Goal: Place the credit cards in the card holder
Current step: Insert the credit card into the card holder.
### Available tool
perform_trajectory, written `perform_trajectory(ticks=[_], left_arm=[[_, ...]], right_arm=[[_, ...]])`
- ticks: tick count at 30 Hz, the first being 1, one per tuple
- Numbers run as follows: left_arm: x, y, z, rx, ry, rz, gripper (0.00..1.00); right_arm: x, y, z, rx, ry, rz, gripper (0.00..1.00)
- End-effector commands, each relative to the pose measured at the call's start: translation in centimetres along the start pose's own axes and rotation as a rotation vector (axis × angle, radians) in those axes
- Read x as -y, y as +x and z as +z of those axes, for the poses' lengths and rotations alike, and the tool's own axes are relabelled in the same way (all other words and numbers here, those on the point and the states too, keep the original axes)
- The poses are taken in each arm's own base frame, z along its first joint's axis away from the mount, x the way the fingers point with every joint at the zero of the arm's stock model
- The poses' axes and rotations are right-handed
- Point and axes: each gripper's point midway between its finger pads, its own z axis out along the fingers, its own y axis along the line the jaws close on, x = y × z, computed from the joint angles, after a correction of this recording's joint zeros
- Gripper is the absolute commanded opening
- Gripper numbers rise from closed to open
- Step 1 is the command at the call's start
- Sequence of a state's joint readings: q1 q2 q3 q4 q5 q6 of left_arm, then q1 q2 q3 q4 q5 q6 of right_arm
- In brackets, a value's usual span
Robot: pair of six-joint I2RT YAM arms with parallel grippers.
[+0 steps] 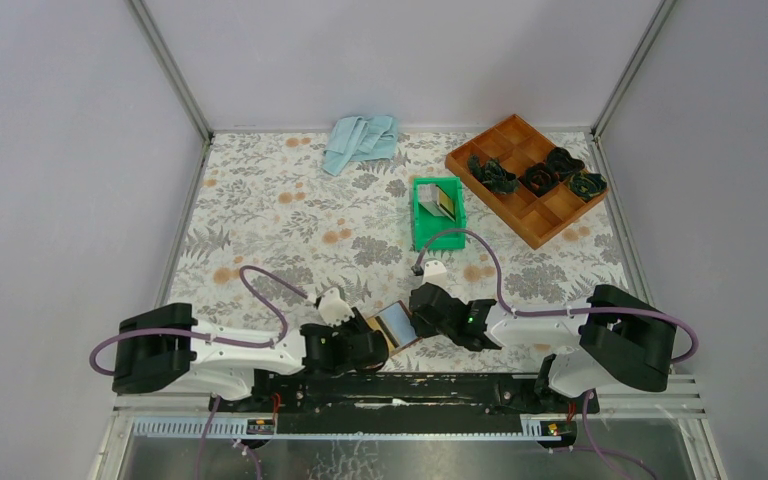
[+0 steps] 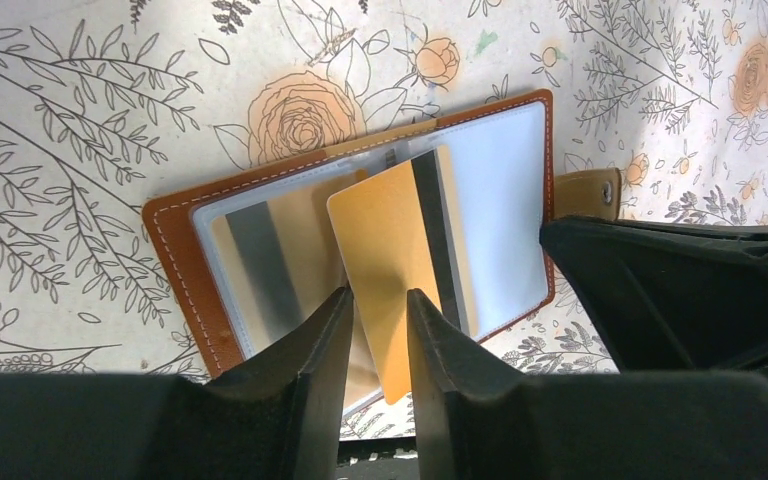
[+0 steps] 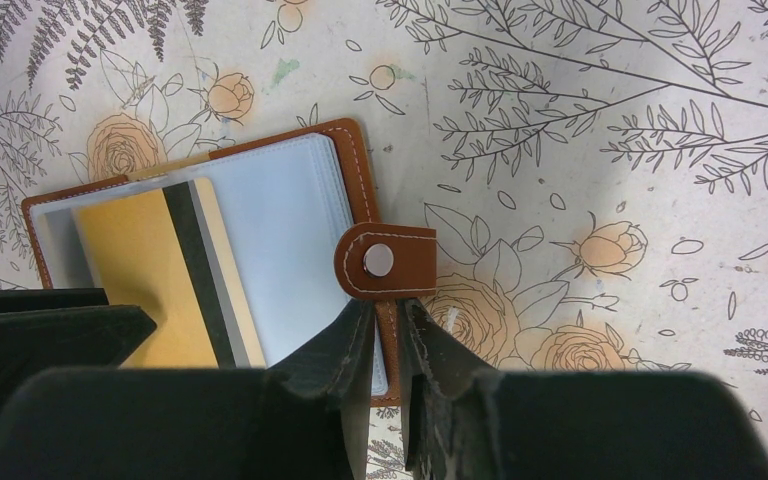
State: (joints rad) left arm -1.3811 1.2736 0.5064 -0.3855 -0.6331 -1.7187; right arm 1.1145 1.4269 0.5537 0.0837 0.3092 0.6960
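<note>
The brown leather card holder (image 1: 400, 322) lies open on the floral table between my two grippers, with its clear sleeves (image 2: 500, 190) facing up. A gold-tan credit card (image 2: 390, 250) with a dark stripe lies askew on the sleeves, its near corner past the holder's edge. It also shows in the right wrist view (image 3: 135, 270). My left gripper (image 2: 378, 300) stands narrowly open just over that card. My right gripper (image 3: 388, 310) is shut on the holder's leather edge just below the snap tab (image 3: 385, 262). More cards (image 1: 444, 200) stand in a green bin.
The green plastic bin (image 1: 422, 222) stands mid-table beyond the grippers. An orange-brown wooden tray (image 1: 550, 215) holding dark objects sits at the back right. A light blue cloth (image 1: 360, 140) lies at the back.
</note>
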Motion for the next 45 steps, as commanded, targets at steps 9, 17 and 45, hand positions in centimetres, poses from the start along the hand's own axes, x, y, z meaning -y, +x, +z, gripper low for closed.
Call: perform_trajectory(ticks=[9, 17, 45], left_arm=[[-2.7, -0.7, -0.2, 0.039, -0.074, 0.058, 0.28], [-2.4, -0.5, 0.1, 0.046, -0.073, 0.064, 0.28], [-1.9, 0.5, -0.2, 0.023, -0.042, 0.076, 0.28]], right_arm=[[4.2, 4.5, 0.0, -0.153, 0.136, -0.099, 0.19], [4.2, 4.6, -0.1, -0.156, 0.136, -0.100, 0.19], [4.4, 4.7, -0.2, -0.157, 0.137, -0.096, 0.19]])
